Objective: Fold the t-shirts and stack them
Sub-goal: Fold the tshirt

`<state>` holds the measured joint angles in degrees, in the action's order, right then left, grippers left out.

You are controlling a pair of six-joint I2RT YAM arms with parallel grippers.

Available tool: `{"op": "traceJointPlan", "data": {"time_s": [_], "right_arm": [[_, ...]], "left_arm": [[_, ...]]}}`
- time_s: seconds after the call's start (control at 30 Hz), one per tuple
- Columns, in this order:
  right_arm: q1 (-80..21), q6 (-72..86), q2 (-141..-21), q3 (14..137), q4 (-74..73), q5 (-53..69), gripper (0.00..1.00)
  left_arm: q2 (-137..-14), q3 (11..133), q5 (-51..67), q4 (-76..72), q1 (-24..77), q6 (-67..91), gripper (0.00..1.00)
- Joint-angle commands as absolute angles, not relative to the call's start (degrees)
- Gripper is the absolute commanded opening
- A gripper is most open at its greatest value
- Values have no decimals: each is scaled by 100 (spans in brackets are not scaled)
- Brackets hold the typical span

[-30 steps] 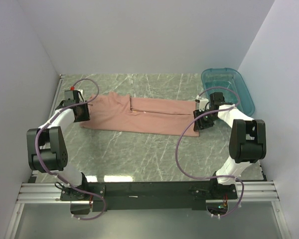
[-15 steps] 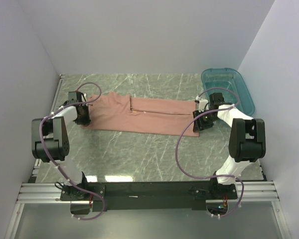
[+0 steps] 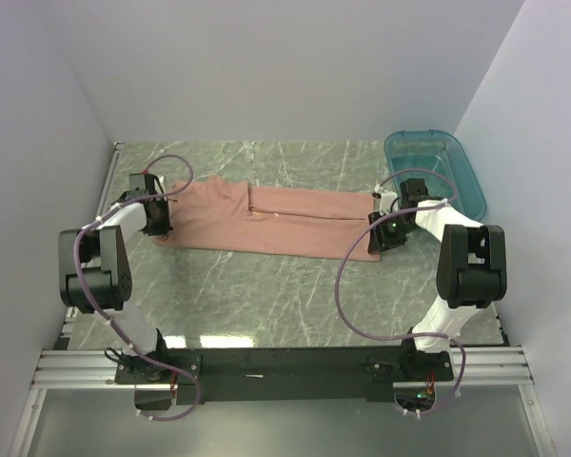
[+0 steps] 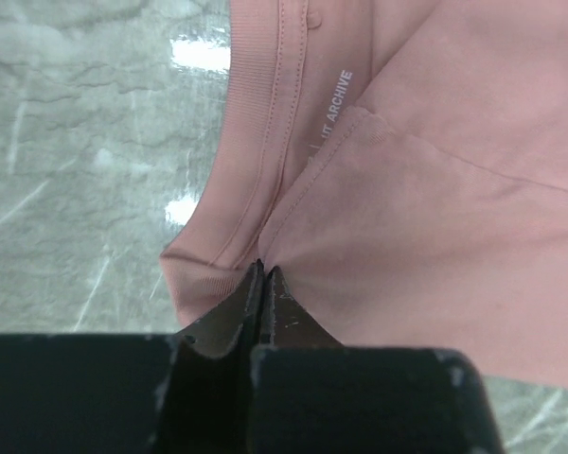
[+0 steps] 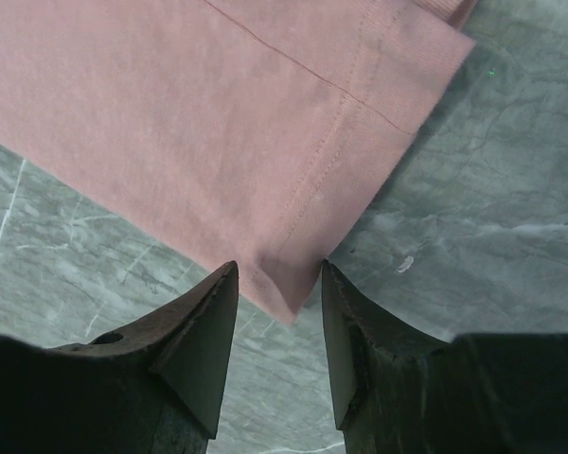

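Observation:
One salmon-pink t-shirt (image 3: 266, 219) lies on the marble table as a long strip folded lengthwise, running left to right. My left gripper (image 3: 158, 219) is at its left end. In the left wrist view the gripper (image 4: 263, 271) has its jaws pressed together on a pinch of cloth beside the ribbed collar (image 4: 265, 113), and creases fan out from the tips. My right gripper (image 3: 379, 235) is at the strip's right near corner. In the right wrist view the gripper (image 5: 279, 274) is open, its fingers on either side of the hem corner (image 5: 289, 298) without touching it.
A teal plastic tub (image 3: 436, 171) stands at the back right, just beyond the right arm. Grey walls close in the table on the left, back and right. The arm bases and a metal rail (image 3: 285, 367) run along the near edge.
My left gripper has moved in onto the shirt's left end and closed on the cloth near the collar. The right gripper has stayed open at the hem corner.

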<state>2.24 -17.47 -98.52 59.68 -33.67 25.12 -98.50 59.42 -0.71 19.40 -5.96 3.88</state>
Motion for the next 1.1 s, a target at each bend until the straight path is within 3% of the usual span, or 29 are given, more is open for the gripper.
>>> {"op": "traceJointPlan", "data": {"time_s": [0.0,0.53,0.63,0.77,0.97,1.07], "right_arm": [[343,-1653,-9932,6012,-3322,2514,48],[360,-1494,-10169,6056,-3146,2672,43],[360,-1485,-10143,6047,-3111,2637,35],[360,-1512,-10055,6021,-3102,2602,12],[536,-1582,-9633,5950,-3208,2672,0],[571,-1661,-9405,5924,-3340,2681,0]], "left_arm": [[-9317,5845,18,1749,-580,413,1],[-9123,5730,44,1723,-554,448,0],[-9088,5713,35,1714,-554,448,1],[-9053,5695,18,1714,-554,466,0],[-8798,5625,-202,1801,-554,501,0],[-8526,5459,-299,1837,-554,527,0]]}}
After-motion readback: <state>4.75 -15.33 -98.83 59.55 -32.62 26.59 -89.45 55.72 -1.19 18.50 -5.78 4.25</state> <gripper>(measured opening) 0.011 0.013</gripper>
